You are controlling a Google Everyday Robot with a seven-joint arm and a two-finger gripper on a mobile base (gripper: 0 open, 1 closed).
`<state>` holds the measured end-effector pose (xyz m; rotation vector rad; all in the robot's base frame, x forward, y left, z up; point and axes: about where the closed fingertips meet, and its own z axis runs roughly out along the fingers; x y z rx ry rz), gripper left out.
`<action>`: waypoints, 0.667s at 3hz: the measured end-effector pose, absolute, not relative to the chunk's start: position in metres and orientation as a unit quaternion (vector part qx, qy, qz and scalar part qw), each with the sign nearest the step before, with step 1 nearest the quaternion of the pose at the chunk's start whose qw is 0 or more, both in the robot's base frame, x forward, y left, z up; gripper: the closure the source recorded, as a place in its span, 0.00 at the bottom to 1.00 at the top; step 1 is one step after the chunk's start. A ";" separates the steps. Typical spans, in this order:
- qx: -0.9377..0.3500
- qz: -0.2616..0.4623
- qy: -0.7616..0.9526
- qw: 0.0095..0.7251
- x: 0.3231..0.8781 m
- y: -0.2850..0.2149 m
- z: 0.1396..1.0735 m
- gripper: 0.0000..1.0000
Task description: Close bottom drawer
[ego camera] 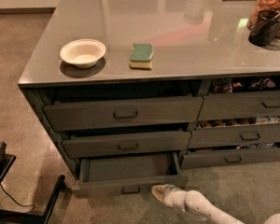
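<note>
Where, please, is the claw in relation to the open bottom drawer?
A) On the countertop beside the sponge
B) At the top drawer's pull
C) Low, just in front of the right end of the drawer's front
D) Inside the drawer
C: the claw sits near the floor, just before the right end of the pulled-out bottom drawer; contact cannot be told.

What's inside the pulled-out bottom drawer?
The wide dark grey bottom drawer shows only bare floor; its back is hidden under the grey middle drawer. The pincer hovers by its front.
</note>
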<state>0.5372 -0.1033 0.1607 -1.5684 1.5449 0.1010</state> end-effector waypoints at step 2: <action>-0.640 0.036 0.614 0.460 0.575 -0.089 0.153 1.00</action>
